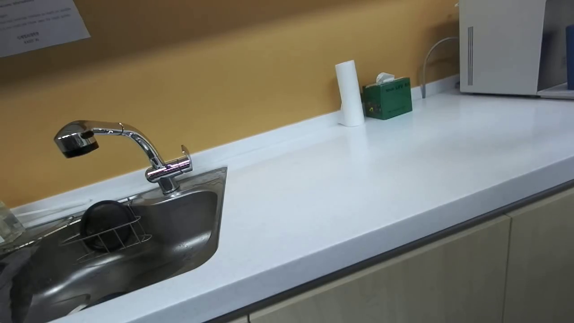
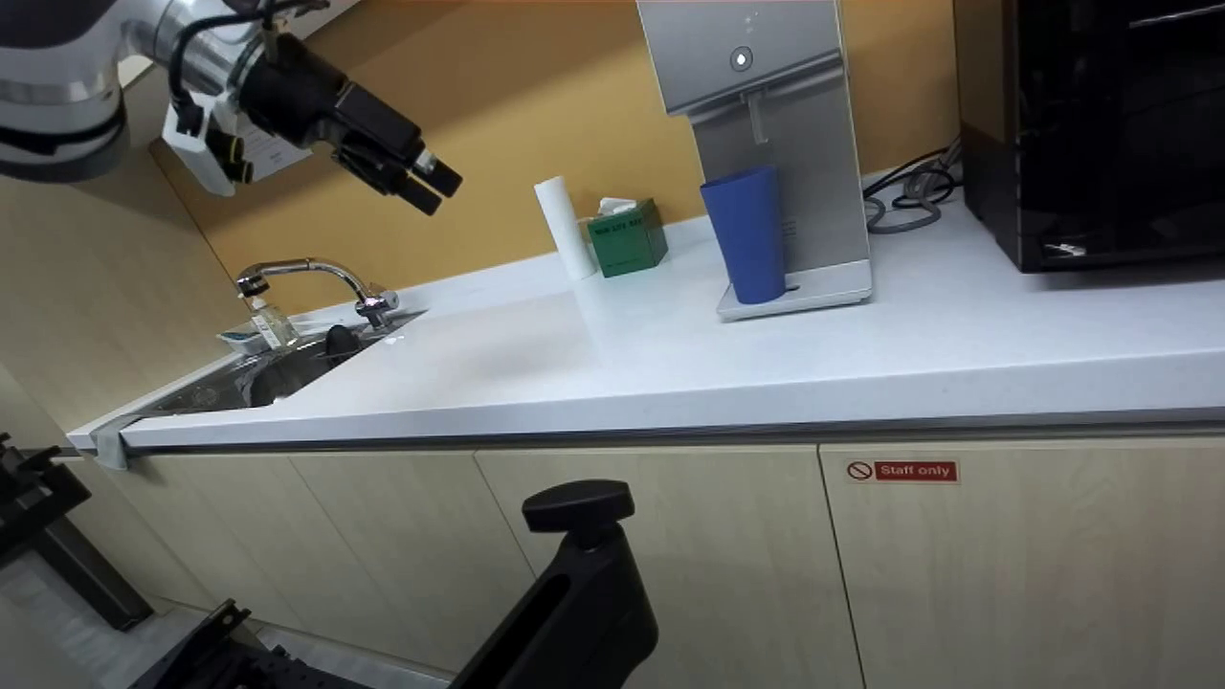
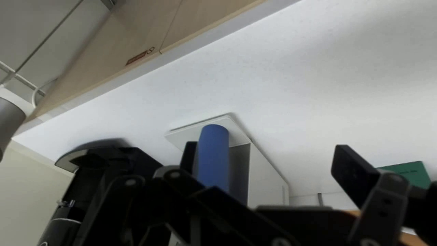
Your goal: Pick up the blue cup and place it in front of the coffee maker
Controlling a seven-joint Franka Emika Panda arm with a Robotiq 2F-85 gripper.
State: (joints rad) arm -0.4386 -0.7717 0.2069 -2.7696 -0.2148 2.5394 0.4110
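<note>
The blue cup stands upright on the base plate of a silver dispensing machine, under its spout. A sliver of the cup shows at the edge of an exterior view, with the machine's pale side. My gripper hangs high over the counter, well apart from the cup. In the wrist view my gripper is open with nothing between its fingers; the cup appears beyond the left finger, its lower image part hidden. Which machine is the coffee maker is unclear; a black appliance is another.
A green tissue box and a paper towel roll stand by the wall. A sink with a faucet is at the far end. Cables lie beside the black appliance. The counter's front edge runs along the cabinets.
</note>
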